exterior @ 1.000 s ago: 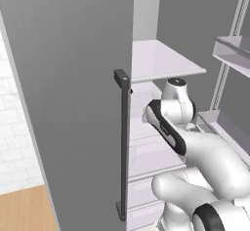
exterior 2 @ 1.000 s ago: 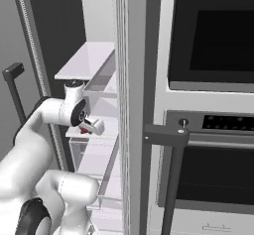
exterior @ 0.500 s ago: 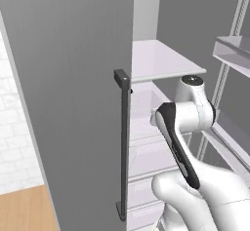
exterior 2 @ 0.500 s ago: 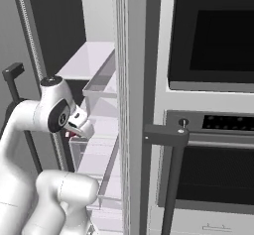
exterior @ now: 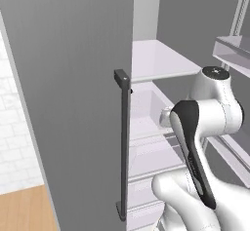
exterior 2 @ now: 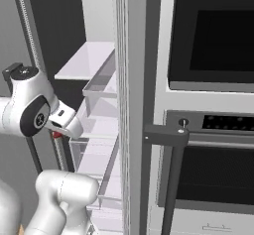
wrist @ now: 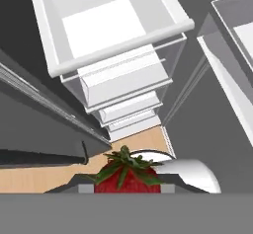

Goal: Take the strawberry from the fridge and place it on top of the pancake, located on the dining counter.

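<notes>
The strawberry [wrist: 127,177] sits at the bottom edge of the hand view, pinched between the claw [wrist: 127,188] fingers; only its green leaves and upper red flesh show, the rest is cut off. In the right base view a small red patch [exterior 2: 57,134] shows below the white wrist, with the fingers hidden behind the hand housing. The fridge [exterior: 73,103] door stands open, its dark bar handle [exterior: 124,147] upright in the left base view. White shelves [exterior 2: 87,60] and clear drawers [wrist: 118,75] lie beyond the claw. The arm blocks the lower fridge interior.
</notes>
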Controlling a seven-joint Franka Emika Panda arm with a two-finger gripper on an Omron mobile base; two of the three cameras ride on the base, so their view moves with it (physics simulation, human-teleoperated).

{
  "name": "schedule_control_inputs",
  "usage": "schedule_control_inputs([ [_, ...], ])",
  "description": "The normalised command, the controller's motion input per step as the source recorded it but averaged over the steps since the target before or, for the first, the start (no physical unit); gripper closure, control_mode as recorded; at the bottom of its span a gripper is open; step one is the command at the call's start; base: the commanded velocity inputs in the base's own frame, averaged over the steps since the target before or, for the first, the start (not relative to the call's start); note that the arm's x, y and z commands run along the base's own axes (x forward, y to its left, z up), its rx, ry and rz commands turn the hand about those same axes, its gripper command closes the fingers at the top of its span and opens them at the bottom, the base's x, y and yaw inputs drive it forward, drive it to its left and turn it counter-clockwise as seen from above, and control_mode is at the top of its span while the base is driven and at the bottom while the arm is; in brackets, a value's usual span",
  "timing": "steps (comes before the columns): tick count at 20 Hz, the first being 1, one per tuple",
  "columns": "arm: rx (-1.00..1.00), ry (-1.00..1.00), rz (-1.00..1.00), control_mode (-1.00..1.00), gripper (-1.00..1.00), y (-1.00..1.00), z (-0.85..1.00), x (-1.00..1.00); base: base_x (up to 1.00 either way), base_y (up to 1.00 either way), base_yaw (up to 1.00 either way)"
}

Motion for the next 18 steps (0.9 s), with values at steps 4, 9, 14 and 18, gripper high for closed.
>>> schedule_control_inputs([
  [4, -0.05, 0.00, 0.24, -1.00, 1.00, 0.04, 0.15, -0.66, 0.00, 0.00, 0.00],
  [9, -0.06, 0.00, 0.17, -1.00, 1.00, 0.02, -0.11, -0.36, 0.00, 0.00, 0.00],
  [14, 0.00, 0.00, 0.00, -1.00, 1.00, 0.00, 0.00, 0.00, 0.00, 0.00, 0.00],
  [18, 0.00, 0.00, 0.00, -1.00, 1.00, 0.03, 0.00, 0.00, 0.00, 0.00, 0.00],
])
